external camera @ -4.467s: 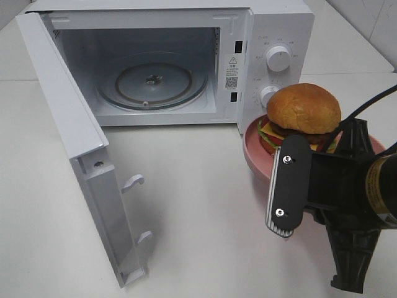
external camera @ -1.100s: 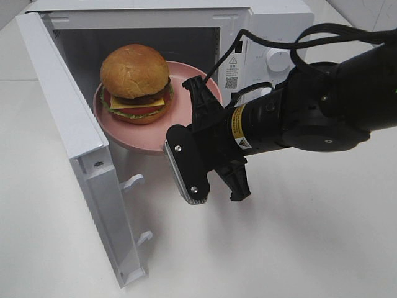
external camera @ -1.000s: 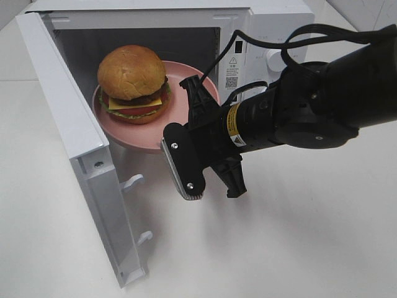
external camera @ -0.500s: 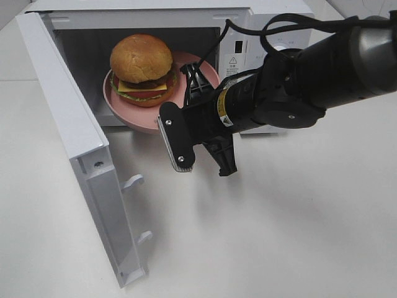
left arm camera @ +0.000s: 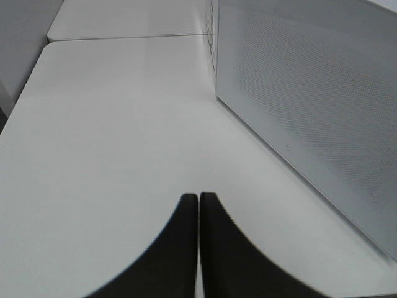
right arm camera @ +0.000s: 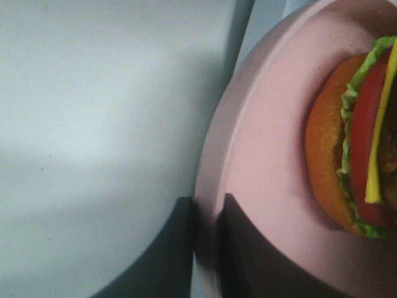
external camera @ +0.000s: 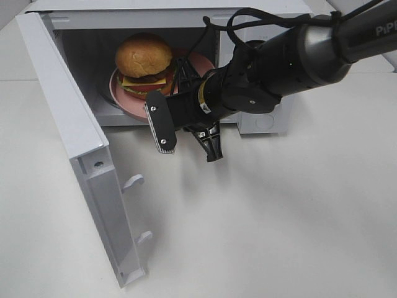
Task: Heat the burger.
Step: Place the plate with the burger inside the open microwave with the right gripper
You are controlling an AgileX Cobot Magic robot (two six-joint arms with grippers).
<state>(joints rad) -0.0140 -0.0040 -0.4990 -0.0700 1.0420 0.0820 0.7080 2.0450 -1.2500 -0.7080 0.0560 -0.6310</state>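
Right tool point(right arm camera: 206, 239) is pinching the pink plate point(right arm camera: 260, 155) by its rim, holding the burger point(external camera: 144, 54) just inside the open microwave point(external camera: 161, 6); can't tell if it's seated. Left tool point(left arm camera: 198, 248) is sitting pressed together, empty. Remaining: releasing, retracting, shutting the door point(external camera: 59, 105), starting heat

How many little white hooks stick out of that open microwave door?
2. The upper hook sits near the top of the door's free edge, and the lower hook is below it on the same edge. None seems hidden.
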